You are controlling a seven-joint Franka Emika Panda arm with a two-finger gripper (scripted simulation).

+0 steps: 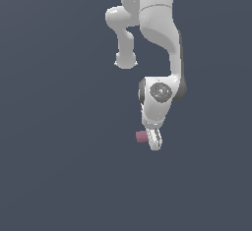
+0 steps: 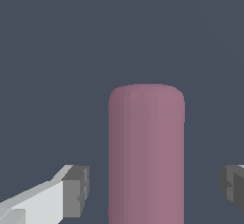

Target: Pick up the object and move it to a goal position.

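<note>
Seen in the exterior view: a glossy white, jointed robot arm (image 1: 158,38) reaching down from the top edge over a flat, plain slate-blue surface (image 1: 59,166), with the white two-fingered gripper (image 1: 154,140) at its lower end, low over that surface. Just at the gripper's side toward the exterior view's left, a small dusty-pink, matte, short cylinder-like block (image 1: 141,136) peeking out, partly covered by the white fingers; only its pink end visible there, so contact hard to judge from this angle.

Closer, in the wrist view: the same dusty-pink block (image 2: 146,154) filling the middle of the frame as a tall rounded column with softened corners at its far end, lying on the slate-blue surface (image 2: 119,32) and running lengthwise away from the camera. On either side of it, one dark grey finger pad (image 2: 76,192) mounted on a white finger, and the opposite dark grey pad (image 2: 232,187) only partly inside the frame edge. Gripper (image 2: 154,189) spread wide, straddling the block: pink block between the two pads, a clear strip of slate-blue showing on both sides, neither pad touching it. Block sitting nearer to the first pad than to the second, so not centred in the gap. Block clearly narrower than the spread of the fingers. Nothing pinched. Near end of the block cut off by the frame edge, so its full length not visible.
</note>
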